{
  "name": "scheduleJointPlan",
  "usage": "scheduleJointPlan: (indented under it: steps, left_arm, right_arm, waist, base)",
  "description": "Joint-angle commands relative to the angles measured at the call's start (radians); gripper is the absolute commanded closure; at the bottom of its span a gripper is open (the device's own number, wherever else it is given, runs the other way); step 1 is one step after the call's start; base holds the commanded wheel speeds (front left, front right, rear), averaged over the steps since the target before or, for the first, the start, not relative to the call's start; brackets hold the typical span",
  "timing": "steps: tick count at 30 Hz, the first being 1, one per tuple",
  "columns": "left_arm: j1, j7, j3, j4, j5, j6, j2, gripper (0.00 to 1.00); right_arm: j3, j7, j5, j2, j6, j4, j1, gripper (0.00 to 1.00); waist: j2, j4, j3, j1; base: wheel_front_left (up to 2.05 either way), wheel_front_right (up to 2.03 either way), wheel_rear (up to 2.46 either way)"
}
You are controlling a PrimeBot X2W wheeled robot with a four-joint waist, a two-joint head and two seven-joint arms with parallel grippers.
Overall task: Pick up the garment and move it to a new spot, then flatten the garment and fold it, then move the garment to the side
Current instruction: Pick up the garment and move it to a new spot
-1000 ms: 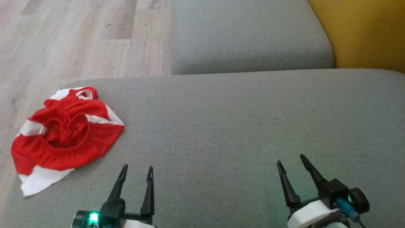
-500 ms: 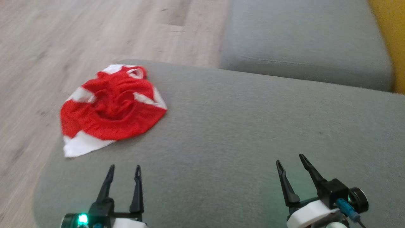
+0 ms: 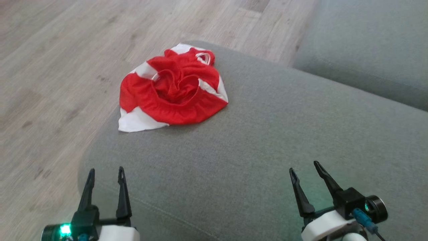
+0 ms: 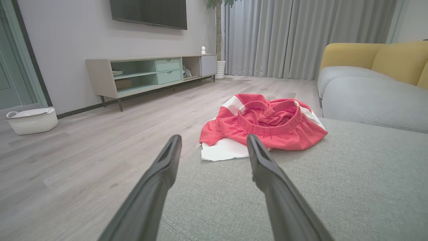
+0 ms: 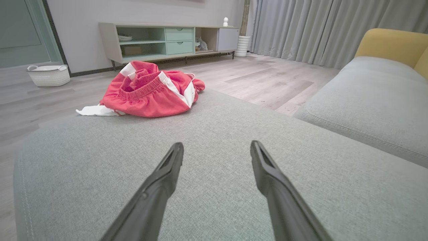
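The garment (image 3: 174, 90) is a crumpled pair of red mesh shorts with white side panels and an elastic waistband, lying near the far left corner of the grey cushion (image 3: 267, 140). It also appears in the left wrist view (image 4: 264, 125) and the right wrist view (image 5: 150, 92). My left gripper (image 3: 105, 172) is open at the lower left, over the cushion's near left edge, well short of the garment. My right gripper (image 3: 304, 167) is open at the lower right, empty, far from it.
Pale wood floor (image 3: 57, 67) lies left of and beyond the cushion. A second grey cushion (image 3: 367, 47) sits at the back right with yellow backrests (image 4: 378, 57). A white basket (image 4: 31, 119) and a low TV cabinet (image 4: 150, 72) stand by the wall.
The head camera has swung left, so the garment now sits nearer the picture's middle. Both grippers stay open and low; the garment lies as before.
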Motion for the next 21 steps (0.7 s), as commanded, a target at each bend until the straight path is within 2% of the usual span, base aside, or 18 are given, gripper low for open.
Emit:
scheduleJointPlan:
  steps: [1, 6, 12, 15, 21]
  left_arm:
    - [-0.046, -0.010, 0.040, -0.044, 0.022, 0.012, 0.006, 0.00]
    - [-0.133, -0.010, 0.041, -0.057, 0.038, 0.001, 0.023, 0.00]
    - [-0.403, -0.010, 0.023, -0.006, 0.043, -0.033, 0.038, 0.00]
    - [-0.562, -0.010, 0.033, 0.115, 0.036, -0.036, 0.046, 0.00]
    - [-0.858, 0.014, 0.073, 0.508, -0.001, -0.043, 0.087, 0.00]
  right_arm:
    - [0.014, -0.012, -0.016, -0.009, 0.008, -0.026, -0.048, 0.00]
    - [-0.038, -0.012, -0.073, -0.010, 0.008, -0.040, -0.048, 0.00]
    - [-0.066, -0.012, -0.117, -0.097, 0.008, -0.078, -0.113, 0.00]
    - [-0.063, -0.012, -0.124, -0.147, 0.008, -0.098, -0.149, 0.00]
    - [-0.058, -0.012, -0.124, -0.220, 0.008, -0.143, -0.212, 0.00]
  waist:
    - [0.0000, 0.022, 0.025, 0.0000]
    - [0.0000, 0.037, 0.102, 0.0000]
    - [0.0000, 0.002, 0.285, 0.0000]
    - [0.0000, -0.025, 0.364, 0.0000]
    - [0.0000, -0.103, 0.482, 0.0000]
  base:
    - [0.00, 0.00, 0.00]
    - [0.00, 0.00, 0.00]
    - [0.00, 0.00, 0.00]
    - [0.00, 0.00, 0.00]
    - [0.00, 0.00, 0.00]
